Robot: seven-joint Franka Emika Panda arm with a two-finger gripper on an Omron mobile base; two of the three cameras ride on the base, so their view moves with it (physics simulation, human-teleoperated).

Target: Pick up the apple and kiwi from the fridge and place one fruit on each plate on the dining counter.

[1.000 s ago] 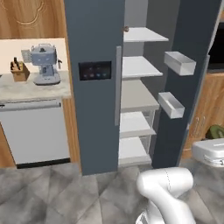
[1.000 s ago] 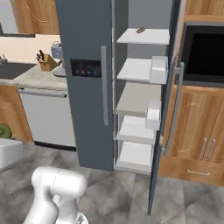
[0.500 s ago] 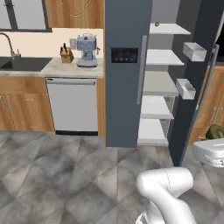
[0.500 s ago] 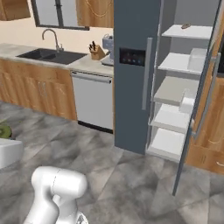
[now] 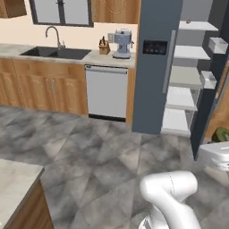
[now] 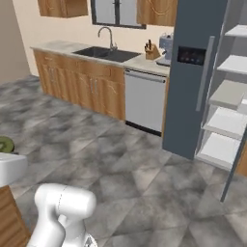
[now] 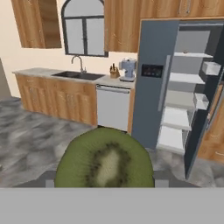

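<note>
The kiwi (image 7: 105,159), cut face green with a pale core, bulks large low in the hand view, and my gripper (image 7: 105,183) is shut on it. The base views show the kiwi (image 5: 221,133) as a green lump above my white hand at the right edge, and the kiwi (image 6: 6,144) at the left edge. The slate-blue fridge (image 5: 154,67) stands open across the floor, white shelves (image 5: 181,97) bare but for a small brown item on the top one; the fridge (image 6: 193,72) is at the right. A corner of the dining counter (image 5: 13,179) shows lower left. Apple and plates are out of view.
A sink counter (image 5: 53,53) with wood cabinets runs along the back wall, with a dishwasher (image 5: 106,91), knife block and coffee machine (image 5: 121,44) beside the fridge. Grey tiled floor (image 5: 98,152) lies open between me and them. The fridge door (image 5: 210,89) stands out at the right.
The whole picture has shifted: the base has turned and backed off from the fridge, which now sits far right and smaller. The sink counter and dining counter corner came into view.
</note>
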